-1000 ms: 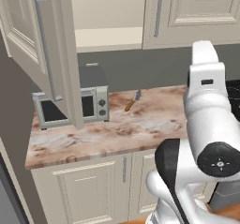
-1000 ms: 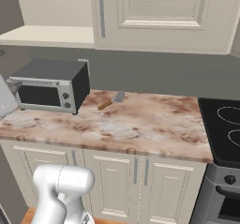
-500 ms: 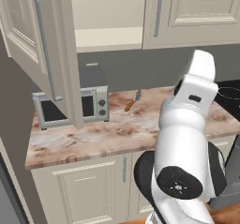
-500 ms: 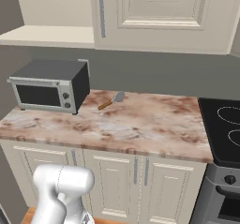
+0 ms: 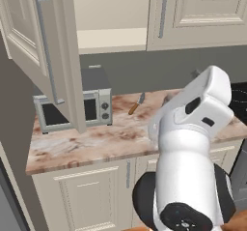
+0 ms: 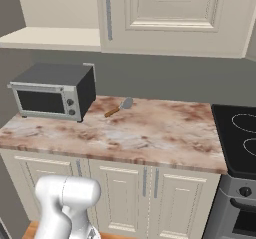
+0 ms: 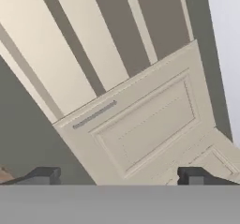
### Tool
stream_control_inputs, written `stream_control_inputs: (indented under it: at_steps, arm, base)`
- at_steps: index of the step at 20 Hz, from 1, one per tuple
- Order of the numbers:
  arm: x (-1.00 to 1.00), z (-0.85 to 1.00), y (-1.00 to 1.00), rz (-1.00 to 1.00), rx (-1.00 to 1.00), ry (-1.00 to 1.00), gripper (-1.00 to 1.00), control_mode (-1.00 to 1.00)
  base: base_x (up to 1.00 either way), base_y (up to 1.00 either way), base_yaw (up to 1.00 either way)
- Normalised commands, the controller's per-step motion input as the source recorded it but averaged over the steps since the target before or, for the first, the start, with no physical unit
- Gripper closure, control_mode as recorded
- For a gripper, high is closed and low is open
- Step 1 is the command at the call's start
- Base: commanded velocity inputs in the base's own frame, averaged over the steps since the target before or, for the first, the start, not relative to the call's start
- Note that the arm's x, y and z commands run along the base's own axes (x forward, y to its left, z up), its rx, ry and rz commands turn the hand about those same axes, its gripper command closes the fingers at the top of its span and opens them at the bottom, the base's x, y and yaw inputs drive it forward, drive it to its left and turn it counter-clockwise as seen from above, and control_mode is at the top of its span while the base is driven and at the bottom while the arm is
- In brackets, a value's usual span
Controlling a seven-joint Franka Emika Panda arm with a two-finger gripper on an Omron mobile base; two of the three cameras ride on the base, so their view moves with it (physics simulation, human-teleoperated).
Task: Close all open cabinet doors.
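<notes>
In the left base view, one of the cabinet doors [image 5: 36,46] hangs swung wide open above the left end of the surface [image 5: 111,136], its grey bar handle [image 5: 47,49] facing the camera and its lower edge coming down in front of the microwave [image 5: 72,109]. Behind it the cabinet's pale shelf [image 5: 112,39] lies bare to view. To the right, a second wall door [image 5: 198,12] sits flush and shut. A wooden-handled knife [image 5: 136,104] lies near the back edge of the surface, just right of the microwave. The white arm [image 5: 193,143] fills the lower right.

In the right base view, the shut door [image 6: 175,15] hangs over the middle of the surface [image 6: 150,133], the open shelf [image 6: 52,37] to its left. The microwave [image 6: 52,92] stands at the left end, the knife [image 6: 118,107] beside it near the back edge, and the black cooktop [image 6: 239,138] adjoins the right end.

In the hand view, the end effector [image 7: 119,176] has its two dark tips spread wide apart with nothing between them, facing a tilted panelled door [image 7: 150,124] with its bar handle [image 7: 93,115].
</notes>
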Motion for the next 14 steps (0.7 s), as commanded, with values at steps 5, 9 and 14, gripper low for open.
stream_control_inputs:
  at_steps: [5, 9, 14]
  arm:
    - [-0.1, -0.32, 0.24, 0.21, 0.14, -0.13, -1.0, -1.0]
    - [0.0, -0.31, 0.32, 0.25, 0.17, -0.13, -1.0, -1.0]
    - [0.0, -0.18, 0.35, 0.3, 0.14, -0.05, -1.0, -1.0]
  base:
    - [0.0, 0.0, 0.0]
    - [0.0, 0.0, 0.0]
    - [0.0, 0.0, 0.0]
